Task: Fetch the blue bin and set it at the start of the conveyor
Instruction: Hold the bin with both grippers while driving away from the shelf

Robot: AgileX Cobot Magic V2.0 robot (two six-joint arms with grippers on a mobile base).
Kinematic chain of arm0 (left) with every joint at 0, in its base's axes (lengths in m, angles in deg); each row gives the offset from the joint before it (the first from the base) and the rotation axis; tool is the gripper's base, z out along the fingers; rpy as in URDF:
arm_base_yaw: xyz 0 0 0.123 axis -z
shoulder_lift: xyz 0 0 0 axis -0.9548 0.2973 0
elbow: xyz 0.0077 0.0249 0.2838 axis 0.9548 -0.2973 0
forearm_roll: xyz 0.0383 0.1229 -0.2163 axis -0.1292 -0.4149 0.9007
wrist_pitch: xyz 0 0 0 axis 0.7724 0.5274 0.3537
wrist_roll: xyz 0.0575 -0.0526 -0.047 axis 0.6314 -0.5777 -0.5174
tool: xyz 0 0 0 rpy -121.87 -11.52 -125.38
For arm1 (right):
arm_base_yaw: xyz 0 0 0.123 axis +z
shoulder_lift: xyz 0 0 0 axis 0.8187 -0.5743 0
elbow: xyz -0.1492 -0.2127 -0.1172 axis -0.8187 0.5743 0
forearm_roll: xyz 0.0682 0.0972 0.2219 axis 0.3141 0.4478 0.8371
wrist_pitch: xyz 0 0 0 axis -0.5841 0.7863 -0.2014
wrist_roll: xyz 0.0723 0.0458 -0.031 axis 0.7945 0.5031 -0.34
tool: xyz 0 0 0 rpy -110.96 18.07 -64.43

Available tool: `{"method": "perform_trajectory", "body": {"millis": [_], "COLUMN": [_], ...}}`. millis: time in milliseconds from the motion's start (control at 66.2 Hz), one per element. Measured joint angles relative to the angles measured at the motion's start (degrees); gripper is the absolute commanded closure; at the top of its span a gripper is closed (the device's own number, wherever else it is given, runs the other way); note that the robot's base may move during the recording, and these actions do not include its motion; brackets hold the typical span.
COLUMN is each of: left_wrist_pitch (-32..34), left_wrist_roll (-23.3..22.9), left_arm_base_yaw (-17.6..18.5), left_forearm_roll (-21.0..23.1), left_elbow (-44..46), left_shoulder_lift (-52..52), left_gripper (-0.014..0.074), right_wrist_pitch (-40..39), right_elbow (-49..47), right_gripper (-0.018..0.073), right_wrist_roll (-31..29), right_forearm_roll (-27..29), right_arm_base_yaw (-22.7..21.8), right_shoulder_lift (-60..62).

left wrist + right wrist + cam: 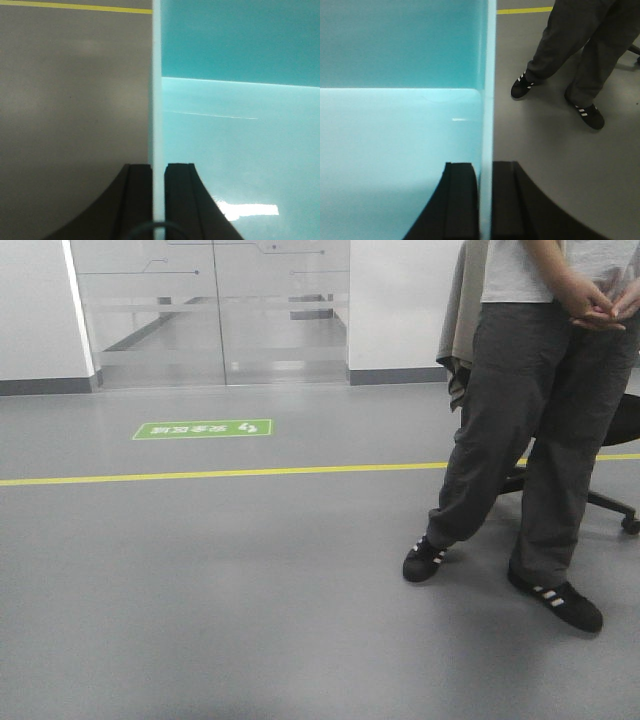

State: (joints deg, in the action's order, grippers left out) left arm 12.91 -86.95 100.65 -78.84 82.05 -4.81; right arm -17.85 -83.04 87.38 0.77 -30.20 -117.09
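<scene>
grey floor (pixel 250 590) with a yellow line (pixel 200 476) was seen, conveyor start not in view. the left gripper (pixel 158 170) was clamped on one wall of the blue bin (pixel 240 125) and the right gripper (pixel 484 167) on the opposite wall. the thin walls could be slipped from, or the bystander (pixel 540 420) bumped, if moved fast.

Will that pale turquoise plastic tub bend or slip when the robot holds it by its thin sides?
Probably a bit bendy: the pale turquoise plastic tub has thin walls, pinched by the left gripper and the right gripper. Likely slippery, since its smooth floor shines with glare. Probably light too, as nothing shows inside the parts in view.
</scene>
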Motion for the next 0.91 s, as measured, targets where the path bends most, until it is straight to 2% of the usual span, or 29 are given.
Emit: {"method": "perform_trajectory", "body": {"millis": [906], "left_wrist_pitch": [0.8], "left_wrist_roll": [0.0], "left_arm_base_yaw": [0.0], "left_forearm_roll": [-1.8], "left_elbow": [0.0], "left_shoulder_lift": [0.0], "left_gripper": [0.0708], "right_wrist_pitch": [-0.6], "right_elbow": [0.0], "right_gripper": [0.0718], "right_wrist_roll": [0.0], "right_forearm_roll": [0.3], "right_arm_base_yaw": [0.0], "right_shoulder_lift": [-0.1]}}
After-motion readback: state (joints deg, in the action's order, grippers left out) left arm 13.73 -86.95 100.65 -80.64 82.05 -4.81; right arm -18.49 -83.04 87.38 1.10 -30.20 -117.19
